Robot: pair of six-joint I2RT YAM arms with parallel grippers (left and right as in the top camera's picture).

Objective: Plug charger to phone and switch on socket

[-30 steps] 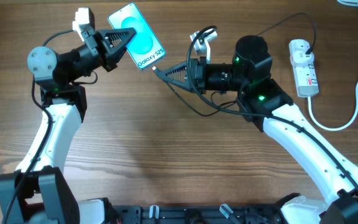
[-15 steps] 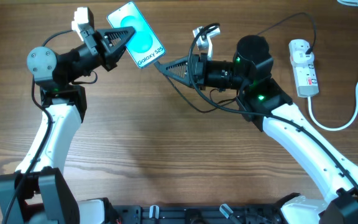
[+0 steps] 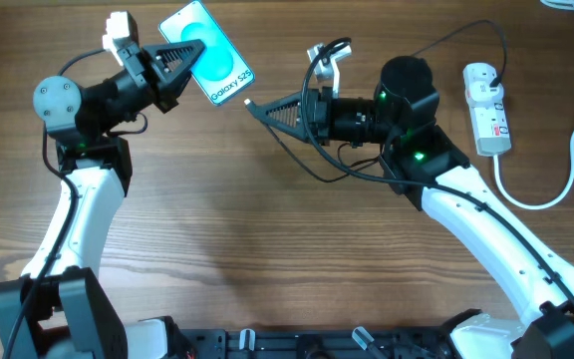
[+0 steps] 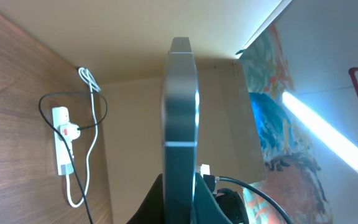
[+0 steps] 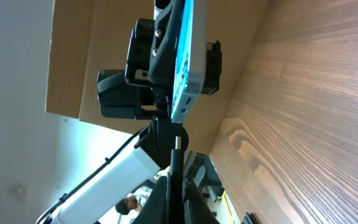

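Left jaws: pressed onto the phone [image 3: 207, 53], pinching its left side. The phone is raised off the table [image 3: 267, 259] at far left, tilted, with a light-blue screen, a teal oval and "Galaxy S25" readable. Right jaws: clamped on the plug end of the charger [image 3: 312, 165]. Its metallic tip [image 5: 176, 144] aims at the phone's lower edge, near but apart. The black cable loops under the right wrist. The white adapter [image 3: 480, 78] sits in the socket [image 3: 488, 112] at far right.
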